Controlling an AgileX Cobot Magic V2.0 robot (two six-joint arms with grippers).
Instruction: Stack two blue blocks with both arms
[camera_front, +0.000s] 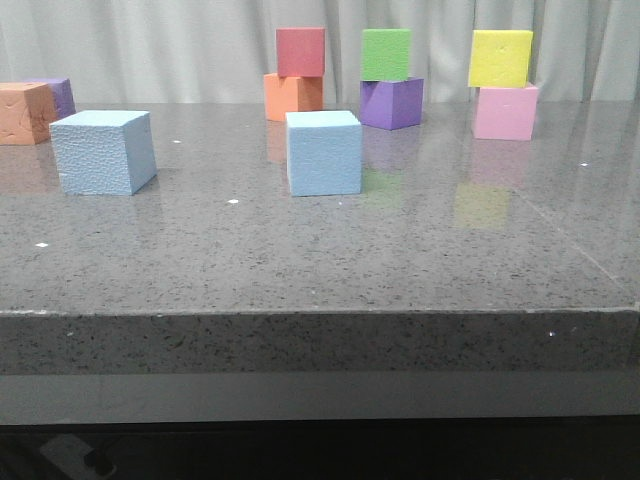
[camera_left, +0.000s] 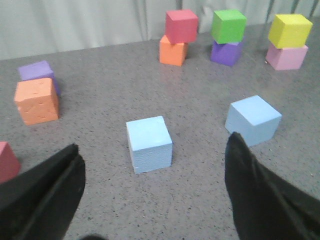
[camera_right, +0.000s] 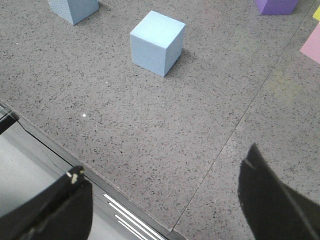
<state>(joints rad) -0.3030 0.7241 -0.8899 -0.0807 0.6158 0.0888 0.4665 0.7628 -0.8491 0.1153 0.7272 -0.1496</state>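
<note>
Two light blue blocks sit apart on the grey speckled table: one at the left (camera_front: 103, 152), one near the middle (camera_front: 323, 152). Neither arm shows in the front view. In the left wrist view my left gripper (camera_left: 154, 141) is open and empty, hovering short of the left blue block (camera_left: 149, 144), with the other blue block (camera_left: 253, 119) further right. In the right wrist view my right gripper (camera_right: 164, 160) is open and empty over the table's front edge, well back from the middle blue block (camera_right: 156, 42). The left blue block (camera_right: 73, 8) lies beyond it.
Along the back stand a red cube (camera_front: 300, 52) on an orange one (camera_front: 292, 96), green (camera_front: 386, 54) on purple (camera_front: 391, 103), and yellow (camera_front: 500, 58) on pink (camera_front: 505, 111). An orange cube (camera_front: 25, 112) and a purple cube (camera_front: 58, 95) sit far left. A dark red cube (camera_left: 7, 161) lies by the left finger.
</note>
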